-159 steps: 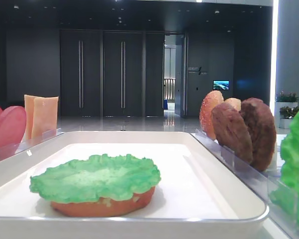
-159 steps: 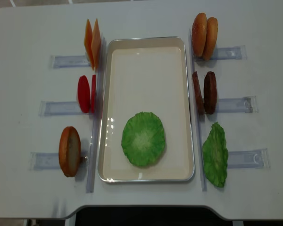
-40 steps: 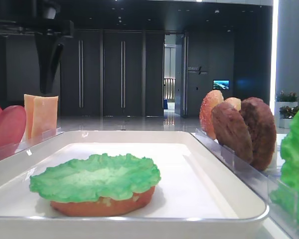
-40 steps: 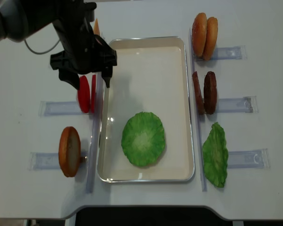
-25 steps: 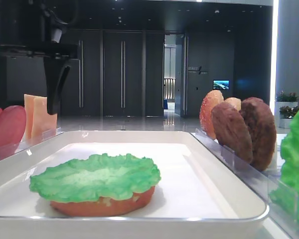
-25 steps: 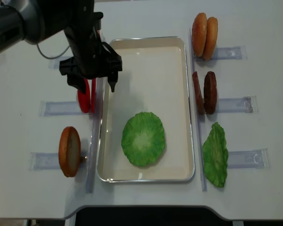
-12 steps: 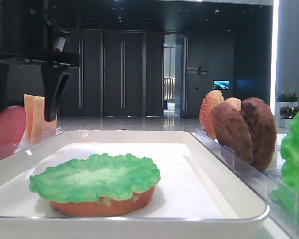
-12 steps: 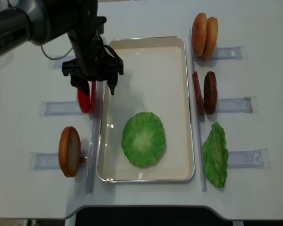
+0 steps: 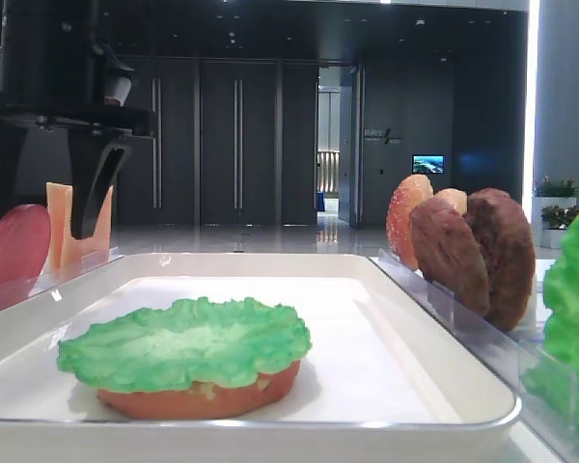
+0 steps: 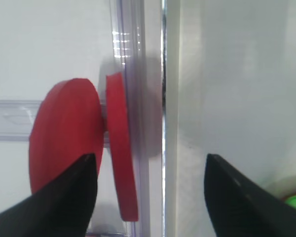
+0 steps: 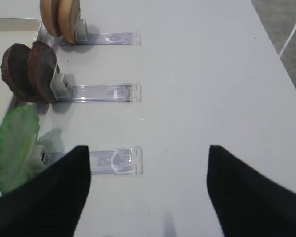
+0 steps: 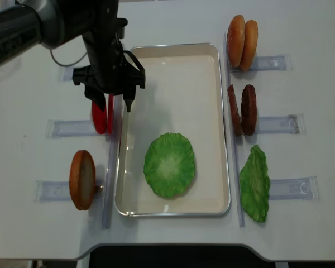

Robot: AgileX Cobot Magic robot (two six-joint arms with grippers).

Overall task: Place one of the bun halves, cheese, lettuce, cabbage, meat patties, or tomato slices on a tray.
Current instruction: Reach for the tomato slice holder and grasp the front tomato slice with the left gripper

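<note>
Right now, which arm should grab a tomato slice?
Left. Its end effector hangs open astride the tomato slices beside the tray. The right end effector hangs over bare table, across the tray.

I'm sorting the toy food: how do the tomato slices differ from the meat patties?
The tomato slices are smooth and bright red; the meat patties are rough and dark brown. The slices stand left of the tray, the patties right. The slices look thinner. Both are round pairs standing on edge in clear holders.
</note>
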